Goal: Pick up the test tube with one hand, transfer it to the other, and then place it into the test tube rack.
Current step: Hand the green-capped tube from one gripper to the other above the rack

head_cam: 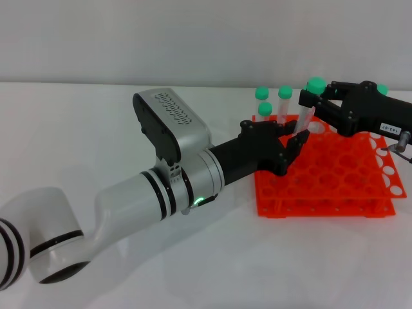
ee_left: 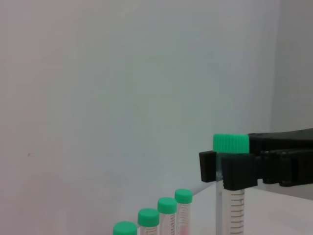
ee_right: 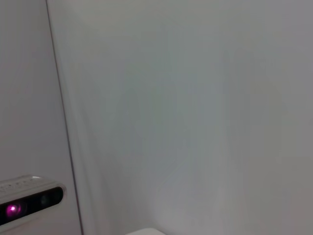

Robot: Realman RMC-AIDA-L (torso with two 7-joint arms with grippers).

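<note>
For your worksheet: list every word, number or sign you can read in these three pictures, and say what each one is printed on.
Small white label on the right gripper: dark characters, too small to read reliably.
Test tube held in that gripper: printed graduation lines only, with no legible numbers.
Left gripper, test tube rack: no text visible.

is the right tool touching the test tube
Touching. In the left wrist view the right tool is clamped around the test tube just under its green cap.

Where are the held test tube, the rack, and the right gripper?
test tube (ee_left: 231, 143): left wrist view, green cap.
test tube rack (head_cam: 335, 187): head view, top grid.
right gripper (head_cam: 308, 96): head view, between fingers, just under tube cap.
</note>
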